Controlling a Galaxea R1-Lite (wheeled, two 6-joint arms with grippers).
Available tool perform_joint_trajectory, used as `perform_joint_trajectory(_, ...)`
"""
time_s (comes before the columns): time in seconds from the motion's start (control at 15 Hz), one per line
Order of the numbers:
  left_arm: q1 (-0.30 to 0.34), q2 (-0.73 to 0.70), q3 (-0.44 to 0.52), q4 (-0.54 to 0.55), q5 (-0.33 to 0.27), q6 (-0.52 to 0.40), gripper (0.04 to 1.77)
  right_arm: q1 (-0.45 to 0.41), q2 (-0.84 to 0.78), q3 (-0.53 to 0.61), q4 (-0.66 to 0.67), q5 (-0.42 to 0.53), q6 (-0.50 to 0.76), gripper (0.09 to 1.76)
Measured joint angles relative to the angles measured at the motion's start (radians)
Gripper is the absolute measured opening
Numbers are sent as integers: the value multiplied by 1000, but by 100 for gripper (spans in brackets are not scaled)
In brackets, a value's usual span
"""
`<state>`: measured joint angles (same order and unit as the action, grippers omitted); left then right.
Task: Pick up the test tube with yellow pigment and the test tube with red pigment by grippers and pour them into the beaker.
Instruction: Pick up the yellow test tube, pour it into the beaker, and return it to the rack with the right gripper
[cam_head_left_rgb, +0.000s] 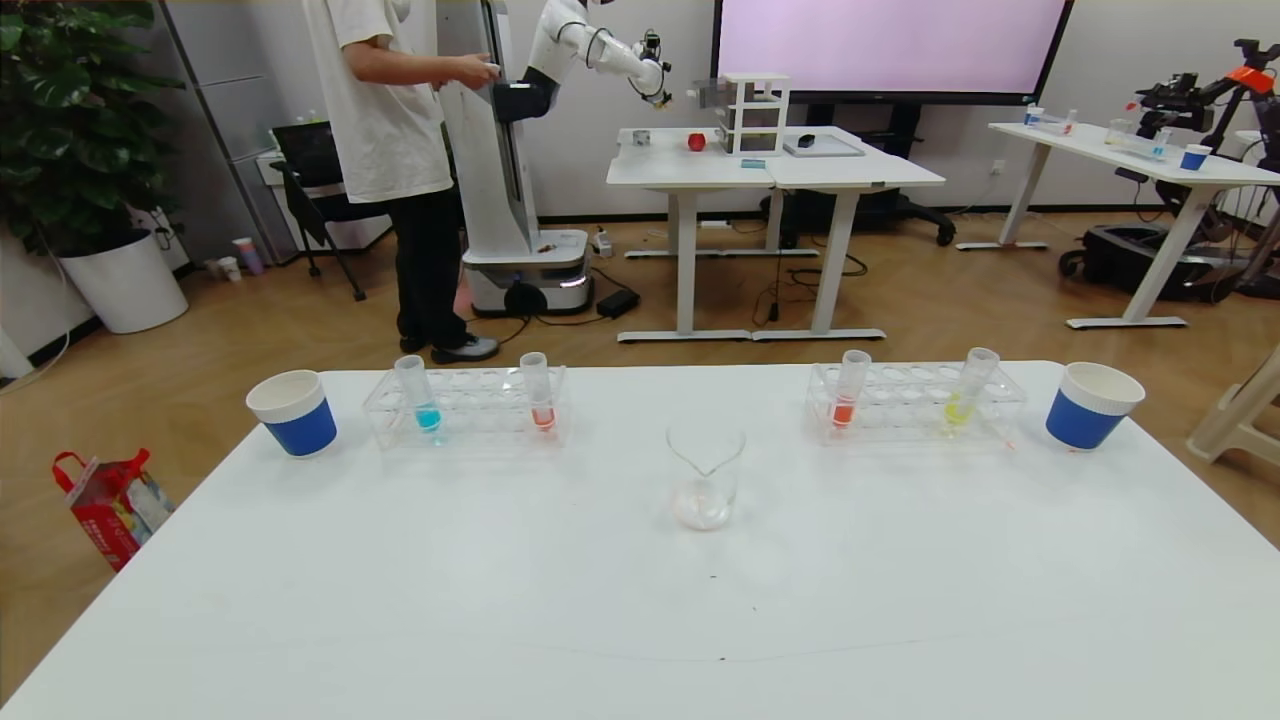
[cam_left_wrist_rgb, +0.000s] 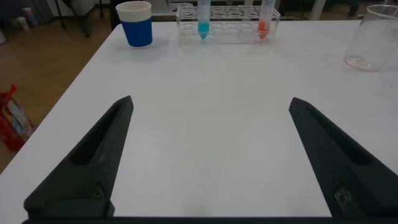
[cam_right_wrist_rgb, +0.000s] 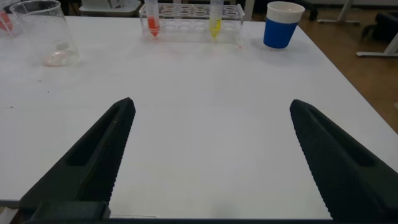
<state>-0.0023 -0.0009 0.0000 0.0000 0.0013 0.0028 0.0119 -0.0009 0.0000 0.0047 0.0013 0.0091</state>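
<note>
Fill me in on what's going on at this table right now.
Nothing is being handled yet. The left pincer and right pincer both hang open above the bare near part of the white table. The yellow pigment tube and a red pigment tube stand in the right rack. The glass beaker sits mid-table, practically empty.

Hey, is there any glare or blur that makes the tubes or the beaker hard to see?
Head view: even light, beaker faint against the white table, yellow tube and red tube clear. Left wrist view: beaker cut off at the edge. Right wrist view: both tubes sharp, only soft shadows.
</note>
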Motion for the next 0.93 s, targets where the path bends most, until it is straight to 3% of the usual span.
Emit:
perform_joint_trajectory(0.6,0,0,0,0,0,0,175,-1,0,-9,-1,-17,8,174)
perform_joint_trajectory(0.93,0,0,0,0,0,0,175,1,76,-176,-7,-47,7,174)
